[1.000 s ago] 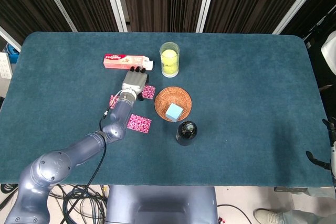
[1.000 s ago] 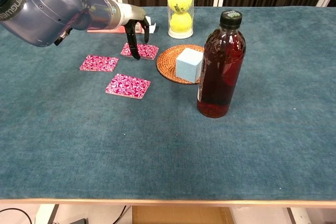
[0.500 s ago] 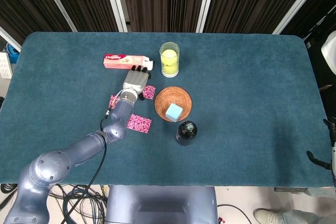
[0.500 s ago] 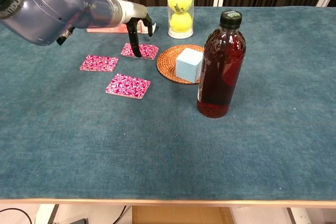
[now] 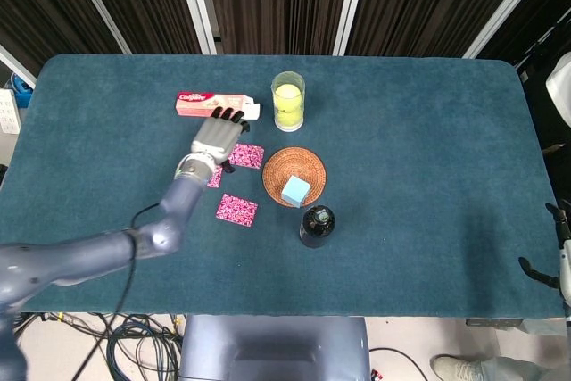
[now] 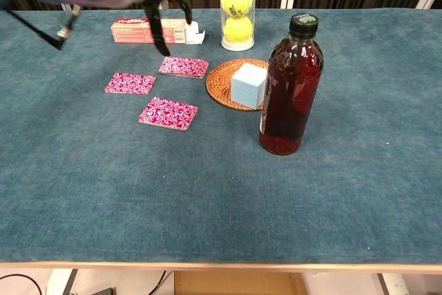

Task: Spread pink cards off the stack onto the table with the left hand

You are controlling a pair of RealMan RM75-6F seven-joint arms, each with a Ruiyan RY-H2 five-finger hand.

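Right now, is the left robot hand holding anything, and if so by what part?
Nothing is held. The left robot hand hangs above the table with fingers apart, clear of the pink patterned card beneath it.

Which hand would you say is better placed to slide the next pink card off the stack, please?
Left. The left hand hovers open just above the card stack, while the right hand sits at the table's far right edge.

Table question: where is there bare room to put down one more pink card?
The table is bare right of the bottle and along the near edge in front of the cards. It is crowded between the toothpaste box, the woven coaster and the left hand.
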